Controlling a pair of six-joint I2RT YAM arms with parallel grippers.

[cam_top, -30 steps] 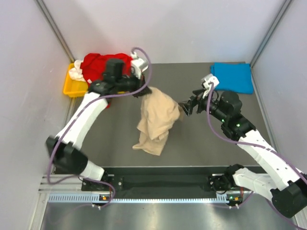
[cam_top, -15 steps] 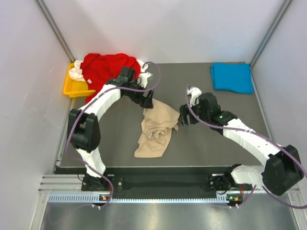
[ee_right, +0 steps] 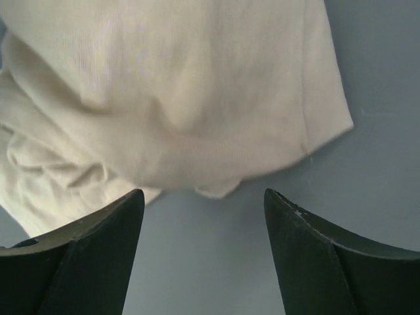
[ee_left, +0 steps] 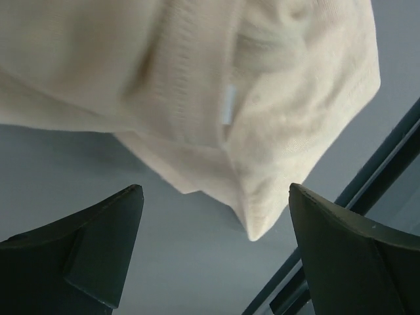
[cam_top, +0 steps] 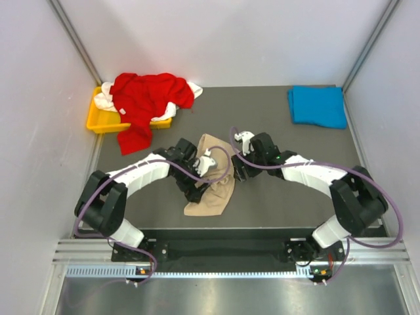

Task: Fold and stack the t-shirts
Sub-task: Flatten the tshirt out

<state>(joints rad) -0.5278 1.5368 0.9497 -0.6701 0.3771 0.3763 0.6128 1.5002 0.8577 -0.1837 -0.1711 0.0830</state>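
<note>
Red shirt lies heaped over the yellow tray, untouched. Left gripper has just let go, jaws apart, so the beige shirt now lies crumpled mid-table. Right gripper has dropped beside it, jaws apart and empty. Blue shirt sits folded far right. I'd say spreading comes next.

We find open table between the beige t-shirt and the blue t-shirt; the red t-shirt and yellow tray block the far-left corner.

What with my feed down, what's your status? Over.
Left gripper open, right gripper open, both empty. Beige t-shirt crumpled between them, unfolded. Nothing blocking.
</note>
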